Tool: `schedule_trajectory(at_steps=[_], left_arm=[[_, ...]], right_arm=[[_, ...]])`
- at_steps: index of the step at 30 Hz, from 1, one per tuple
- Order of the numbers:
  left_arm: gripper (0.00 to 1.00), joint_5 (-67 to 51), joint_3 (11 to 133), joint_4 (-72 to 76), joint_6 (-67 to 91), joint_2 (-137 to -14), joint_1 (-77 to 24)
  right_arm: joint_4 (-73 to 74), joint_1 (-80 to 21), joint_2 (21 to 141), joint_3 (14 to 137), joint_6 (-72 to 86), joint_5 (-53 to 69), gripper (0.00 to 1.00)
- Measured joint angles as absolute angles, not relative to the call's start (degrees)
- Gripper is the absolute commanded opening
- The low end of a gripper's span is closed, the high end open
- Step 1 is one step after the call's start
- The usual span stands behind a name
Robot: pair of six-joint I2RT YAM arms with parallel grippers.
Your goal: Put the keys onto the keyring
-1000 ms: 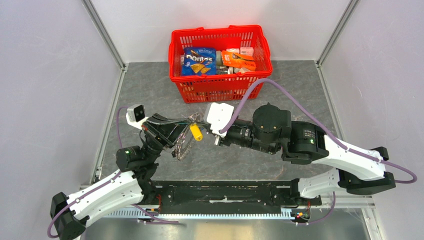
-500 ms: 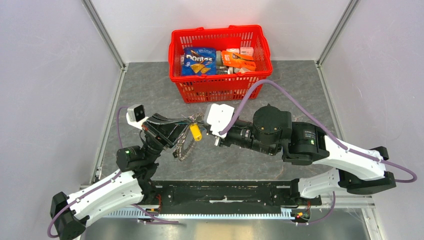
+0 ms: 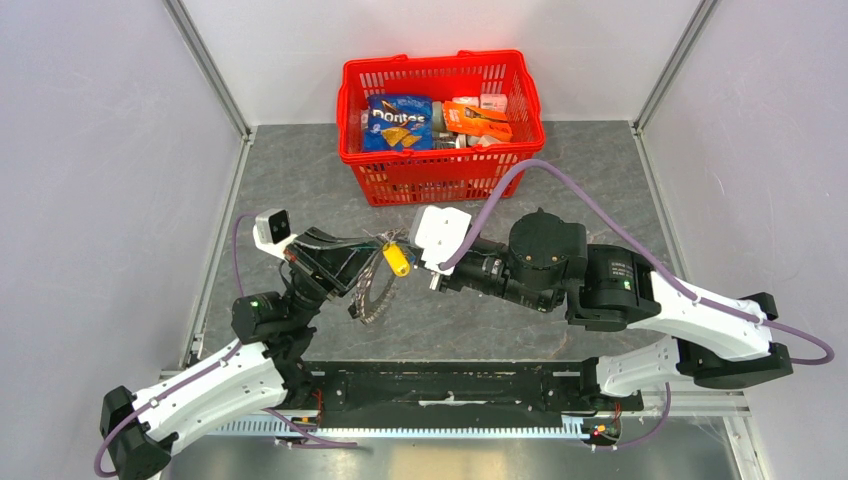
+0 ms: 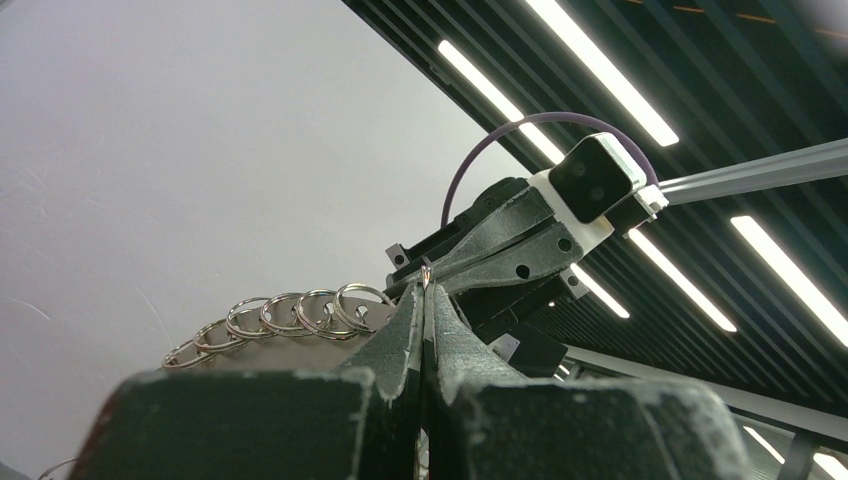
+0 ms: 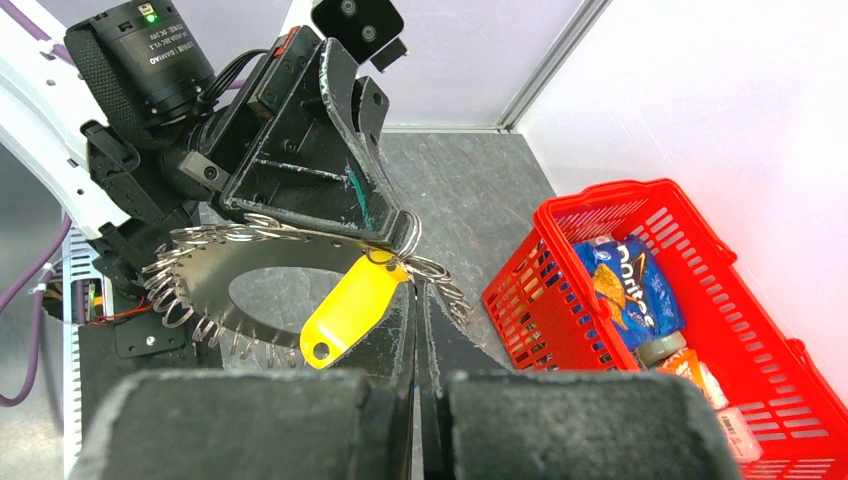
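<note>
Closest in, your right end effector (image 5: 417, 288) is pinching almost fully shut, only a thin slit showing between its fingers. It is apparently gripping the upper end of the yellow key (image 5: 348, 308), whose plastic head is dangling just below and to the left of the fingertips. Touching that same spot from the far side, your left end effector (image 5: 396, 226) is clamping tight on a small loop at the edge of the keyring (image 5: 215, 275), which is hanging beneath its fingers clear of the surface (image 5: 470, 190). Over the last second almost nothing is changing in the arms. The yellow key is creeping slightly toward the right end effector and tilting, and the keyring is swinging a touch under the left one. That is telling you the two tips are working a fine threading move at one shared point rather than travelling anywhere. I am judging the key as not yet seated on the ring, though the contact itself is too small to read. The dark key is not showing in any view. Farther out, beyond the right fingertips, the red basket (image 5: 600, 195) is sitting untouched.
</note>
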State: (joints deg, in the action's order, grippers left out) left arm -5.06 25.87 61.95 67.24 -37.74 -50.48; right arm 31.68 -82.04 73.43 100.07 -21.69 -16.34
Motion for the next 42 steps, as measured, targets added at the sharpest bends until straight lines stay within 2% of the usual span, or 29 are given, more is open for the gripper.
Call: schedule_trajectory(at_steps=[9,22,42], left_arm=[[0.02,-8.1,26.2,61.4,67.2,-38.3,-50.5],[0.02,-21.1,31.0,60.3,67.2,-41.9,-50.5],[0.02,-31.1,31.9,60.1,67.3,-43.6,-50.5]], right_arm=[[32.2,-82.1,73.1,101.4,-21.7,-16.6,0.00],[37.4,-82.5,73.0,104.9,-22.4,-12.3,0.00],[54.0,-82.7,78.2,117.3,-28.1,-2.6,0.00]])
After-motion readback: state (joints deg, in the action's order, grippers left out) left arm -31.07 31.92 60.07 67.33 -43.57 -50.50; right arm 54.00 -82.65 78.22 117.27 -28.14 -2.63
